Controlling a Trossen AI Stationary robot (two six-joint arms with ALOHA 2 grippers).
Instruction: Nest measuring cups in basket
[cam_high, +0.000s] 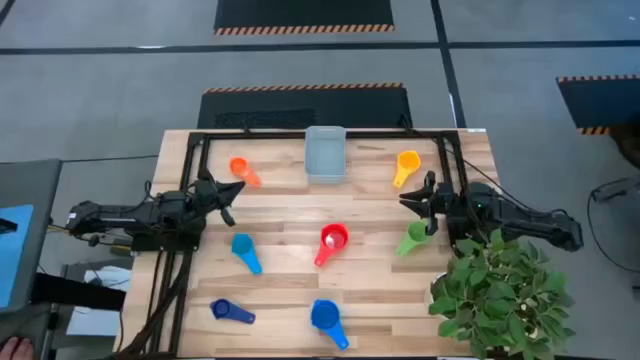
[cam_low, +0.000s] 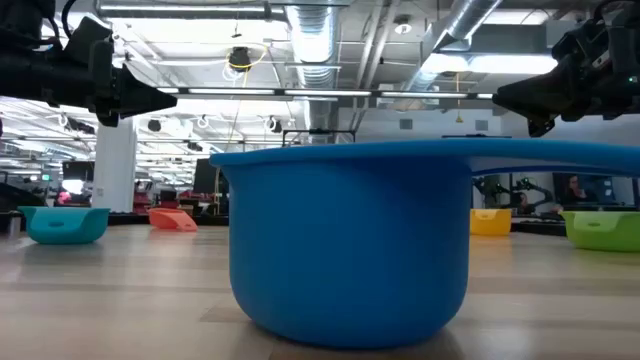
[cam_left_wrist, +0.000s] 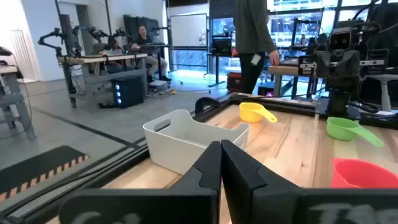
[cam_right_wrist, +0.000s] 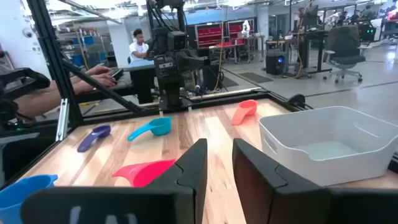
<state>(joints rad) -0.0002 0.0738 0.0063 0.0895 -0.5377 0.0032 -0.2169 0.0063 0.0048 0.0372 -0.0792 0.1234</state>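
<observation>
- High view: the basket sits at the table's far edge, midway between the two arms and well ahead of both, with nothing in it. The left gripper hangs at the left side with its fingers pressed together; the orange cup lies just beyond its tips, the light blue cup nearer the front. The right gripper hovers opposite, fingers slightly apart and holding nothing; the yellow cup is just past it, the green cup just behind. The red cup lies between the arms, and two darker blue cups are near the front edge.
- Low view: one darker blue cup fills the foreground; both grippers hang above the table, clear of every cup.
- Left wrist view: its fingers meet tip to tip, the basket straight ahead.
- Right wrist view: a narrow gap shows between its fingers, the basket ahead to one side.
- Progress, as I judge it: nothing is nested yet. All seven cups are still scattered on the table and remain to be stacked in the basket.
</observation>
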